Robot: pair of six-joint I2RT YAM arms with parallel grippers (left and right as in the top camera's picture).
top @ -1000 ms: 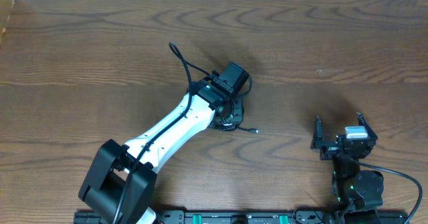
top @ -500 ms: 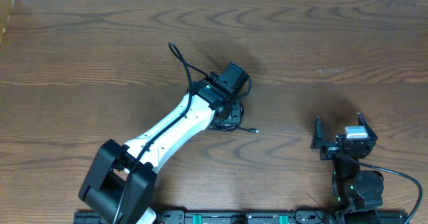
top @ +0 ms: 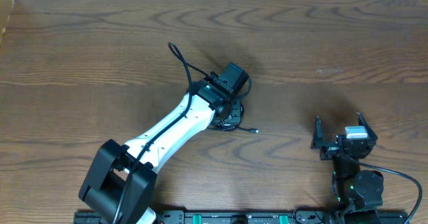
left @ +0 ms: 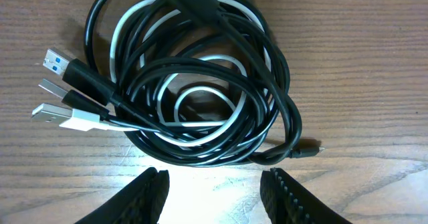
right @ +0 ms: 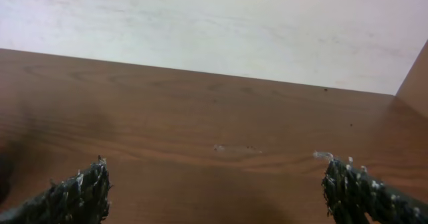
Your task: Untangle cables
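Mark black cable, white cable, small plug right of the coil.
black cable [left: 289,107], left wrist view, right outer loop.
white cable [left: 204,89], left wrist view, top of inner loop.
small plug [left: 307,148], left wrist view, plug body.

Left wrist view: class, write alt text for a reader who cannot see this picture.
A black cable and a white cable lie coiled together in one tangled bundle on a wooden table, USB plugs sticking out at its left. The left fingers stand open at the picture's bottom edge, clear of it.
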